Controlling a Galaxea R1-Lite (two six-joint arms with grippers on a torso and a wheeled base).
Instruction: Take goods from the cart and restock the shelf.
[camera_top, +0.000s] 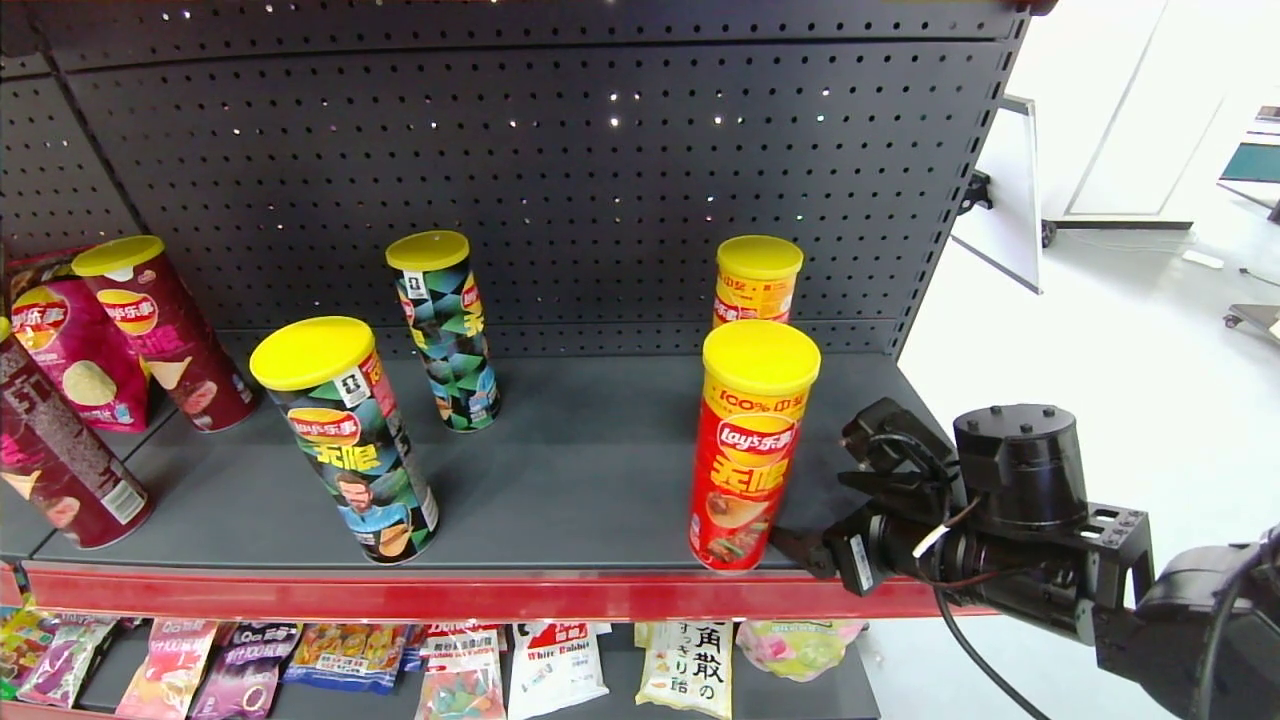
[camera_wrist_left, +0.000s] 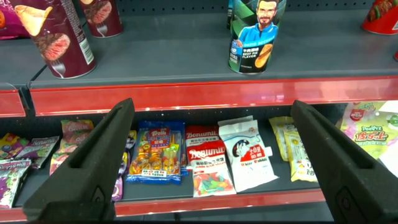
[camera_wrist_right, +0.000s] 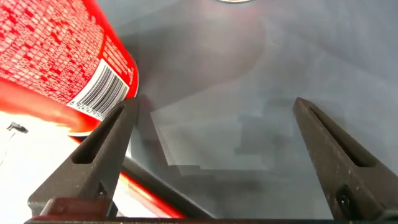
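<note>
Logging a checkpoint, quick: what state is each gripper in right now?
Left gripper: jaws open, holding nothing.
Right gripper: jaws open, empty, right next to the red can.

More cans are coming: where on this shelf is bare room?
Widest bare shelf lies between the front teal can and the front red can. A second patch lies behind, between the rear teal can and the rear red can. Maroon cans crowd the left end; the open right pincer takes the right end.
</note>
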